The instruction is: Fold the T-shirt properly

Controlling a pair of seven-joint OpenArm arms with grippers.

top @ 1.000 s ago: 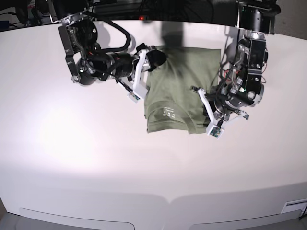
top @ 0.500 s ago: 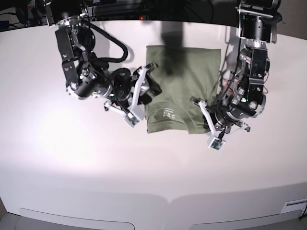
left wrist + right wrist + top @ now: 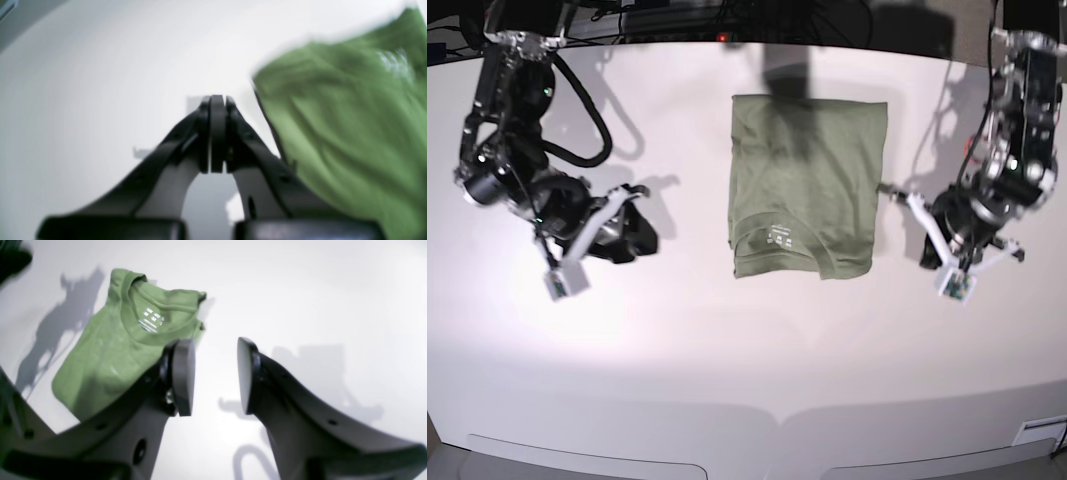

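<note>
The olive-green T-shirt [image 3: 807, 185] lies folded into a rectangle on the white table, collar and white neck label toward the near edge. No gripper touches it. My right gripper [image 3: 627, 238] hovers to the left of the T-shirt, and in the right wrist view my right gripper [image 3: 213, 373] stands open and empty, with the T-shirt [image 3: 126, 340] beyond it. To the right of the T-shirt is my left gripper [image 3: 932, 228]. Seen from its own wrist, my left gripper [image 3: 217, 100] is shut on nothing, and the blurred T-shirt [image 3: 350, 133] lies beside it.
The white table [image 3: 747, 340] carries the shirt and the arms' shadows. Dark cables and equipment [image 3: 687, 15] run along the far edge behind the shirt.
Both arms have drawn away from the shirt, the right arm to the left and nearer, the left arm to the right. The shirt has stayed flat and folded.
</note>
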